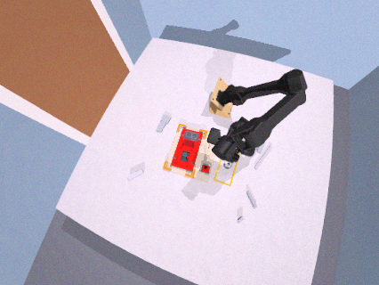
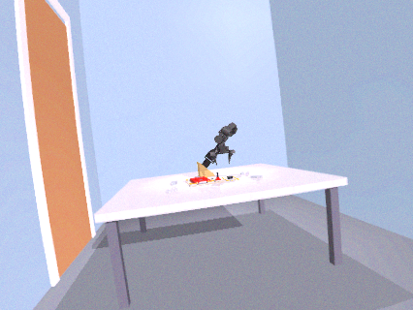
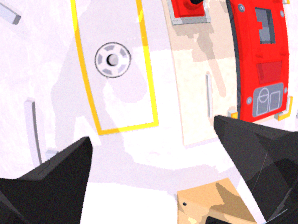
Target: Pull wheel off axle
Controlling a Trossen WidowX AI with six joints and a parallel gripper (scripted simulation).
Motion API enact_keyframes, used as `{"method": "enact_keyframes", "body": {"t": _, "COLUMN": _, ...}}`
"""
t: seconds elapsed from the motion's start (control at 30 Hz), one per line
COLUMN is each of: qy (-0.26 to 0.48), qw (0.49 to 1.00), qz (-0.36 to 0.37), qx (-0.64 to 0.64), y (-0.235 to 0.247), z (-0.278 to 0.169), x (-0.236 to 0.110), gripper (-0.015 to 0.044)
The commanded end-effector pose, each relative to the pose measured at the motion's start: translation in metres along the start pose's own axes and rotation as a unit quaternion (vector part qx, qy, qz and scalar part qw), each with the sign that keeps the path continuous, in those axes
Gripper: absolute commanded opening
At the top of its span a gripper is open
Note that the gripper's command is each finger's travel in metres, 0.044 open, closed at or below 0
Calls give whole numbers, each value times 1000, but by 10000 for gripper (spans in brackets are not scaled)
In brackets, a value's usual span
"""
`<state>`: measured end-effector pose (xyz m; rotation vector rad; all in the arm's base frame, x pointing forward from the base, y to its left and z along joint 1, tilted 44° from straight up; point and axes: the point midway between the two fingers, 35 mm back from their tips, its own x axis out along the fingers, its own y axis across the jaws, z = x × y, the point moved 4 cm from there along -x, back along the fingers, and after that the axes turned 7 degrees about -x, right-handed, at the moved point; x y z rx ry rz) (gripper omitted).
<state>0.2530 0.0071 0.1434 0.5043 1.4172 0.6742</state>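
The wheel (image 1: 229, 165) (image 2: 230, 177) (image 3: 113, 60) lies flat on the table inside the yellow outline of the marked area (image 1: 222, 182) (image 3: 129, 129). In the wrist view its whole rim is within the lines. The upright black axle stands bare on its red base (image 1: 205, 168) (image 2: 217, 178) (image 3: 189, 12), beside the marked area. My gripper (image 1: 223, 148) (image 2: 230, 157) (image 3: 153, 132) is open, with nothing between its fingers. It hangs above the table, apart from the wheel, which shows beyond the fingertips in the wrist view.
A red panel (image 1: 189, 148) (image 2: 199, 179) (image 3: 262, 55) with orange corner marks lies on the axle's other side. A tan angled board (image 1: 221, 107) (image 2: 204, 170) (image 3: 215, 194) stands at the arm's base. Several pale grey pieces lie around, one near the marked area (image 1: 262, 156) (image 3: 33, 127).
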Motion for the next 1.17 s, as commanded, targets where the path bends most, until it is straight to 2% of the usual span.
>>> {"method": "enact_keyframes", "body": {"t": 0.0, "qy": 1, "qw": 1000, "qz": 3, "qx": -1, "y": -6, "z": -29, "x": -14, "gripper": 440}}
{"method": "enact_keyframes", "body": {"t": 1.13, "qy": 1, "qw": 1000, "qz": 4, "qx": -1, "y": -6, "z": -35, "x": -16, "gripper": 440}}
